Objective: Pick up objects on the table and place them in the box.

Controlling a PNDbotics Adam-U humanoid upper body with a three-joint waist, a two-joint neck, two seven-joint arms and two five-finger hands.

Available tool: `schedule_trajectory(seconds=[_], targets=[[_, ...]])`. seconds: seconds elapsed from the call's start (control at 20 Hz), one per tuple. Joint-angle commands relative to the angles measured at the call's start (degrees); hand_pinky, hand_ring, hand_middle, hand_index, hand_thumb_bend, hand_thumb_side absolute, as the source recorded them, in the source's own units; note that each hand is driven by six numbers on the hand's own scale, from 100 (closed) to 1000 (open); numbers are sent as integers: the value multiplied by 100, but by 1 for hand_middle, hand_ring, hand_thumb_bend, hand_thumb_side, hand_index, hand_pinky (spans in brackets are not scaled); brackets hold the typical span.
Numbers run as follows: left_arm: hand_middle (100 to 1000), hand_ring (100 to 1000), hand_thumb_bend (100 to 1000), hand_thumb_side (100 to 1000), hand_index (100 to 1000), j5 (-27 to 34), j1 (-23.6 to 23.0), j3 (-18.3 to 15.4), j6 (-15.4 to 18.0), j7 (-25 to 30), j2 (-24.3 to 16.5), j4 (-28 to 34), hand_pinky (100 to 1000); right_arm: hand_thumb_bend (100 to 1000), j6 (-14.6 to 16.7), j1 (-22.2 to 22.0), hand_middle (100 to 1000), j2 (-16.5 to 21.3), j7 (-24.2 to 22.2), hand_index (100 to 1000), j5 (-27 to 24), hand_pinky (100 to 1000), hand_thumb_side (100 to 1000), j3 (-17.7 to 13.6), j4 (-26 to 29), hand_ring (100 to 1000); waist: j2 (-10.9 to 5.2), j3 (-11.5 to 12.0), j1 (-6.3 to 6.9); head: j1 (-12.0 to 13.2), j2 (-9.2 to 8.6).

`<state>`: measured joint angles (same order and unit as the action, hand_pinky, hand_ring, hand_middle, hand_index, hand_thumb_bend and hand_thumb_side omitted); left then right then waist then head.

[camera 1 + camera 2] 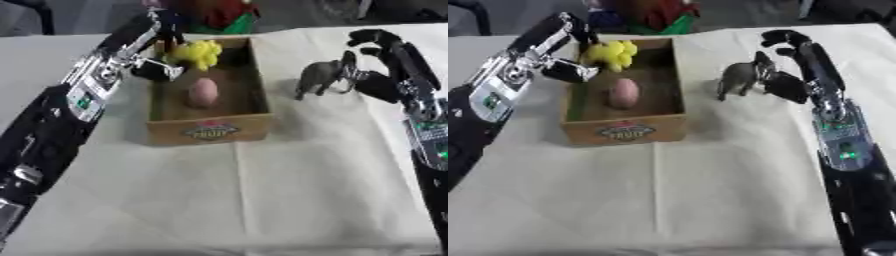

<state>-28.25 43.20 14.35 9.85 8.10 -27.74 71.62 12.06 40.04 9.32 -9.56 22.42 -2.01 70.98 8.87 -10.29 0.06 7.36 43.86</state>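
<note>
A wooden box (pixel 254 75) with a fruit label on its front stands at the back middle of the cloth. Inside it lies a pink egg-shaped thing (pixel 203 92). My left hand (pixel 162 37) hangs over the box's far left corner, holding a yellow toy up in its fingers. To the right of the box a grey toy elephant (pixel 317 77) stands upright on the cloth. Just beside it, my right hand (pixel 794 75) is open, fingers arched above and thumb close to the elephant's head.
A pale cloth (pixel 262 200) covers the table, with wide bare room in front of the box. Red and green things (pixel 226 15) sit past the box at the far edge. My left forearm (pixel 83 95) runs along the box's left side.
</note>
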Motion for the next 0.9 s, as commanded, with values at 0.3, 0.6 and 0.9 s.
schedule_trajectory(seconds=[0.3, 0.6, 0.9], targets=[[669, 645, 615, 100, 762, 1332, -678, -676, -363, -82, -456, 1461, 740, 100, 42, 379, 692, 427, 70, 807, 184, 844, 186, -77, -216, 930, -110, 240, -55, -142, 26], [603, 598, 520, 100, 722, 2559, -1760, -1374, -830, -752, -608, 2632, 724, 100, 401, 921, 755, 1024, -46, 843, 710, 866, 161, 66, -1295, 956, -133, 523, -105, -320, 26], [584, 584, 506, 100, 709, 2898, -2662, -1885, -1053, -1210, -507, 3155, 721, 100, 801, 1314, 832, 1382, -640, 887, 1559, 922, 243, 148, -2500, 1000, -163, 688, -133, -466, 26]])
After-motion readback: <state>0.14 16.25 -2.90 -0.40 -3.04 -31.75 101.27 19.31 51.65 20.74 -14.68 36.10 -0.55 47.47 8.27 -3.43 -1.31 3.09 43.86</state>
